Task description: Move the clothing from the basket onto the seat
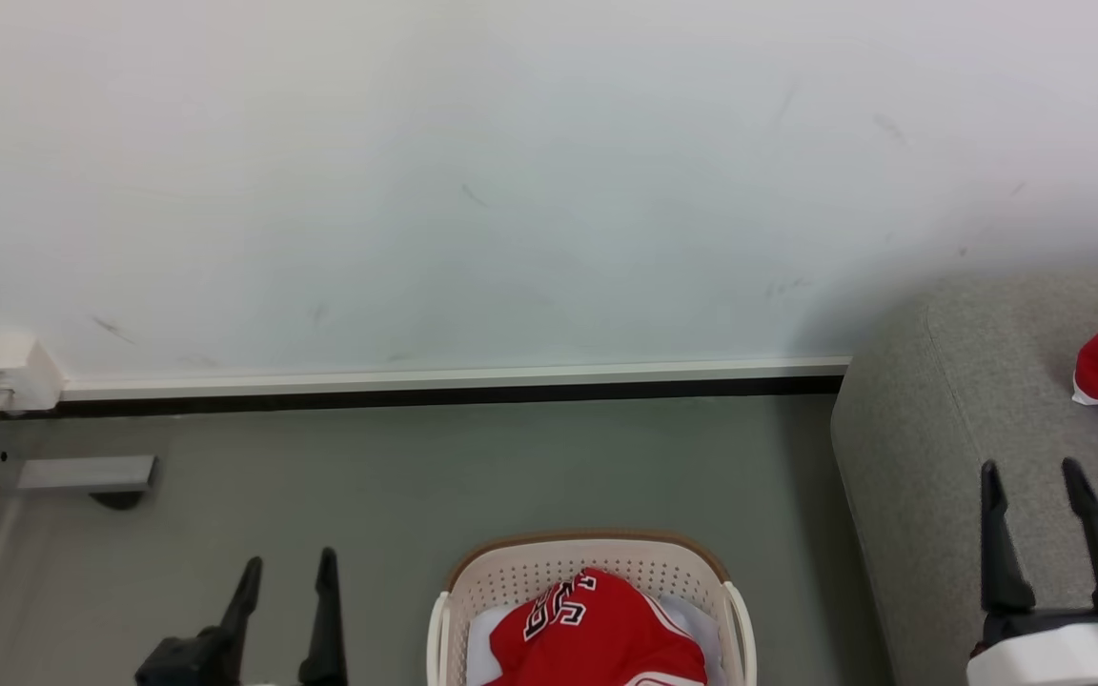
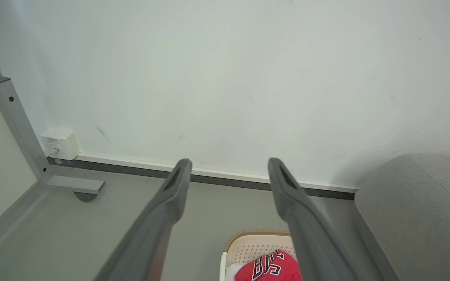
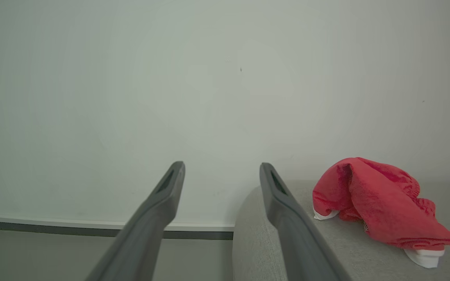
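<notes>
**Desk:** How far along is the laundry move?

**Photographer:** Partway, by the look of it. One crumpled red garment (image 3: 377,203) with white trim lies on the grey seat (image 1: 930,429), near its rounded end. A red jersey (image 1: 597,629) with black numerals lies in the cream basket (image 1: 587,553), which stands on the floor (image 1: 416,476) just beside the seat

**Desk:** And the arms?

**Photographer:** Neither carries anything. The left end effector (image 1: 290,559) hangs over the floor to the left of the basket, fingers spread. The right end effector (image 1: 1030,467) hovers above the seat's edge, fingers equally wide, clear of the garment there

**Desk:** What remains?

**Photographer:** The jersey, at least. A white layer (image 1: 487,629) shows beneath it in the basket, and I cannot tell whether it is cloth or lining
</notes>
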{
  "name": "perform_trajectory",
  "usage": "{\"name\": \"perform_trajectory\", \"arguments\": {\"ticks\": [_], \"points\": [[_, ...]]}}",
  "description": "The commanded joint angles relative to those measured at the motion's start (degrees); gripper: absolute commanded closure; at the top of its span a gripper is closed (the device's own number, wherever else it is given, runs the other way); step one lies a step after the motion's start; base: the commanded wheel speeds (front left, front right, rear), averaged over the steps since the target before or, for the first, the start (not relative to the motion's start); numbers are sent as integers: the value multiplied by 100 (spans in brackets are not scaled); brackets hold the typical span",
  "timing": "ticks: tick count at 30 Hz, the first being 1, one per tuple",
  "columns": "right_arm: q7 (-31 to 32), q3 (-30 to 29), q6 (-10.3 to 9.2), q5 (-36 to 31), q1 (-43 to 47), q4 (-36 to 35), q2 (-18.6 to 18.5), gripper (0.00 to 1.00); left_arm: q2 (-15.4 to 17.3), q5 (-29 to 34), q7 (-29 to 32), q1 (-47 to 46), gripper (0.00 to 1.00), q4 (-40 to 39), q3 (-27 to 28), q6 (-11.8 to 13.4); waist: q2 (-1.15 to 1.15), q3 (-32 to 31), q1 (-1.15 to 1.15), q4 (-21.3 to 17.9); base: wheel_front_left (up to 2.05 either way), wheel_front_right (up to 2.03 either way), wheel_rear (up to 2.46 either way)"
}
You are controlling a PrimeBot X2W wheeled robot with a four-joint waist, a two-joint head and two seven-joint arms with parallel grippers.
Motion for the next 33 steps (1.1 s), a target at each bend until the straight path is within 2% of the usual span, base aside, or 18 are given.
{"name": "perform_trajectory", "arguments": {"ticks": [1,6,13,24,33], "points": [[5,27,-12,10,101,-27,-15,0,-12,92,-2,68,0,-12,50,-25,0,-28,2,21,0,0,0],[5,341,-12,230,447,93,-13,0,-137,422,-2,327,0,-107,498,-223,0,-121,2,35,0,0,0],[5,532,-12,417,628,267,-13,0,-328,725,-2,491,0,-134,852,-491,0,-191,2,29,0,0,0],[5,648,-12,493,540,373,-12,0,-457,910,-3,447,0,-75,1072,-697,0,-163,2,18,0,0,0],[4,603,-12,452,386,289,-12,0,-473,989,-3,273,0,-2,957,-815,0,96,2,-236,0,0,0]]}}
